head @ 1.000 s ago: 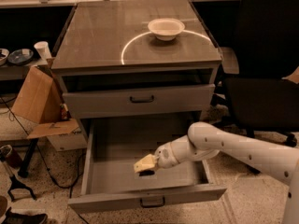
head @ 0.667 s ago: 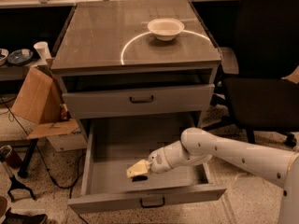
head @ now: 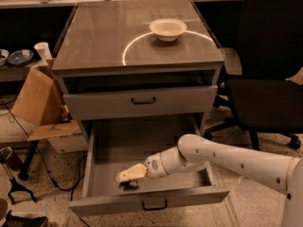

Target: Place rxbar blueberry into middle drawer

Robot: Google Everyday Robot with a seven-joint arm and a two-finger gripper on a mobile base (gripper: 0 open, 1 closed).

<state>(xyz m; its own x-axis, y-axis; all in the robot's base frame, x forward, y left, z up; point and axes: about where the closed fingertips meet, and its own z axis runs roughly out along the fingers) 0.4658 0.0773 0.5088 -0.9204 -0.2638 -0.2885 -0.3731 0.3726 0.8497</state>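
The hand sits low inside the open middle drawer, near its front, right over the dark rxbar blueberry.

Grey cabinet top carries a cream-white bowl just right of centre. Below, the open middle drawer holds the gripper near its front left, just over the dark rxbar blueberry on the drawer floor.

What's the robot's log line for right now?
gripper: low inside middle drawer, front left | middle drawer: open | rxbar blueberry: seemingly dark shape under gripper
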